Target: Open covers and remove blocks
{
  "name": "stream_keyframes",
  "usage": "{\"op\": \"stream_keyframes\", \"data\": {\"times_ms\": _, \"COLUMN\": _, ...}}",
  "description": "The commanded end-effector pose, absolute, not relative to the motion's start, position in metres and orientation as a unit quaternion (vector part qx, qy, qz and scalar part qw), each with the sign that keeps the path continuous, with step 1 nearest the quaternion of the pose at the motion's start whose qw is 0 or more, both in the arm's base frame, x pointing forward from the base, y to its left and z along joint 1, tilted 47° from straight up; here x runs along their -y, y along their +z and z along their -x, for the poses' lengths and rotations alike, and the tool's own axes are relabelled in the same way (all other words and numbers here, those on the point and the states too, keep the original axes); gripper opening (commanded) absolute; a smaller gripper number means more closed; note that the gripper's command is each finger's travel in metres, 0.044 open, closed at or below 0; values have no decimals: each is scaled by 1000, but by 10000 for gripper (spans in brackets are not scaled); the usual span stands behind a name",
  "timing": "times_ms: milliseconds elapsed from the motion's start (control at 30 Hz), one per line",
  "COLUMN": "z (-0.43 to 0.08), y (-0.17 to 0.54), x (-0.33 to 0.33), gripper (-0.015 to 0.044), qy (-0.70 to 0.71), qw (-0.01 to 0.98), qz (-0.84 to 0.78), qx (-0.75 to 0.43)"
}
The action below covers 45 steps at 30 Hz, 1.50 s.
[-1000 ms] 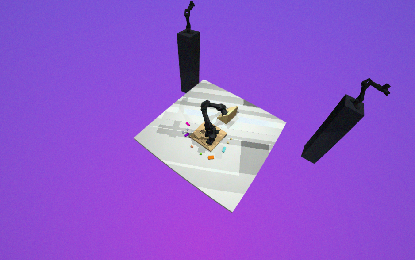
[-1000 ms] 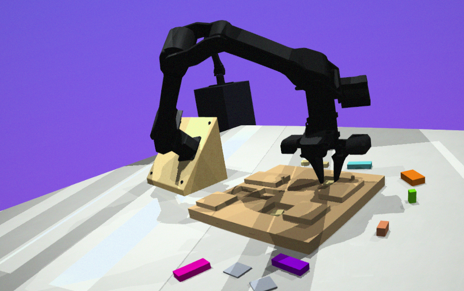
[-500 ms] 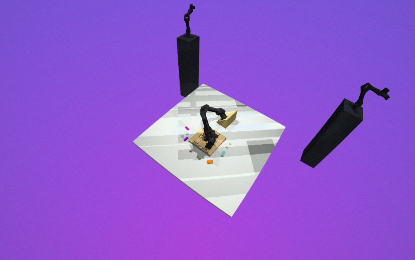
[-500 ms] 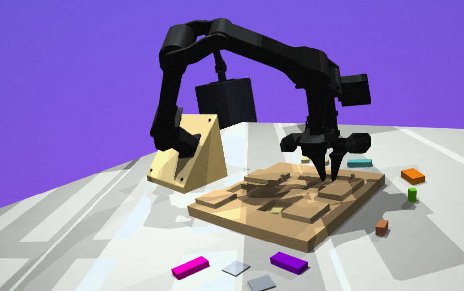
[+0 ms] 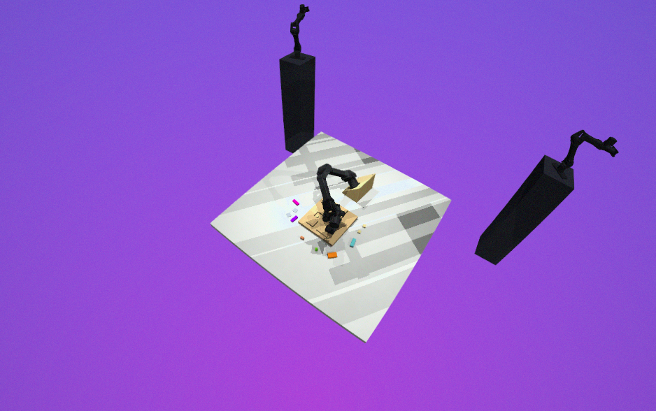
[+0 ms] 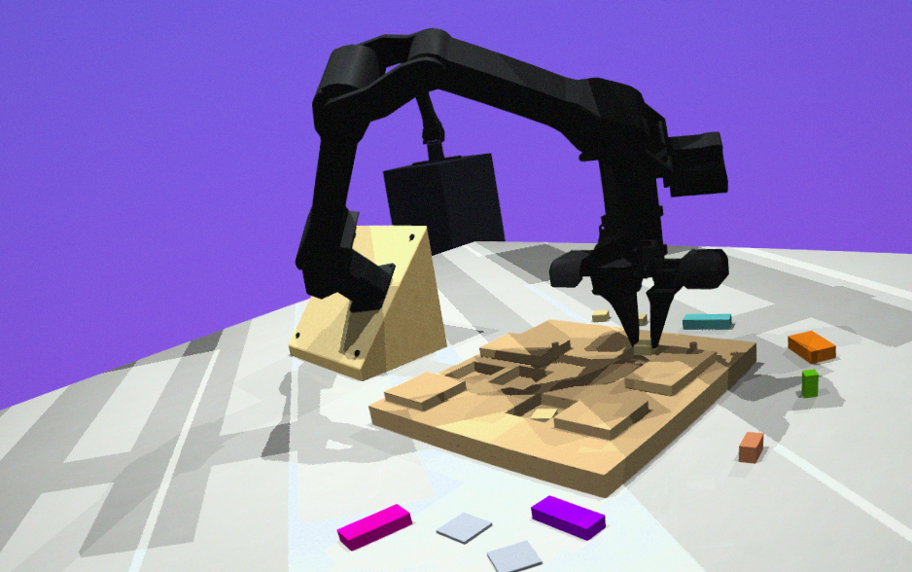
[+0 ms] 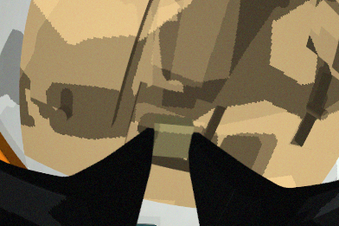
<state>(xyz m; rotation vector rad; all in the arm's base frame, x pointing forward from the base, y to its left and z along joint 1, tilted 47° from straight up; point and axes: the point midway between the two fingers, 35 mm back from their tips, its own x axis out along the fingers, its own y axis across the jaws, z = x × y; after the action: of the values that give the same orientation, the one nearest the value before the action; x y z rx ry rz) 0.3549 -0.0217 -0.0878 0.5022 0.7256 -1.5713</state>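
Observation:
The tan puzzle board (image 5: 345, 224) (image 6: 488, 447) lies on the table. My gripper (image 6: 645, 345) (image 7: 172, 138) is shut on a pale yellow block at the board's far well; the block (image 6: 644, 350) (image 7: 171, 145) sits between the fingertips, low at the well. Raised covers show: one at left (image 6: 424, 390), one at the back (image 6: 525, 345), one at right (image 6: 665, 374) and one in front (image 6: 602, 413). Another pale block (image 6: 543, 413) lies in the open front well. Two more pale blocks (image 6: 600, 315) (image 5: 364, 226) rest on the table behind the board. Shadows hide the middle wells' insides.
Around the board lie a teal bar (image 6: 707, 321), an orange block (image 6: 811, 345), a green block (image 6: 809, 383), a salmon block (image 6: 751, 447), a purple bar (image 6: 568, 517), a magenta bar (image 6: 374, 526) and two grey tiles (image 6: 464, 526). The arm's wedge base (image 6: 406, 312) stands left.

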Motion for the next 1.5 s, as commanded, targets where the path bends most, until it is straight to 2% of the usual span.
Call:
{"op": "stream_keyframes", "data": {"times_ms": 0, "z": -357, "y": -83, "x": 17, "gripper": 80, "qy": -683, "qw": 621, "qz": -222, "qx": -314}}
{"op": "stream_keyframes", "data": {"times_ms": 1300, "z": -366, "y": -33, "x": -35, "gripper": 80, "qy": -682, "qw": 622, "qz": -221, "qx": -316}}
{"op": "stream_keyframes", "data": {"times_ms": 1467, "z": -366, "y": -22, "x": -26, "gripper": 80, "qy": -681, "qw": 621, "qz": -223, "qx": -318}}
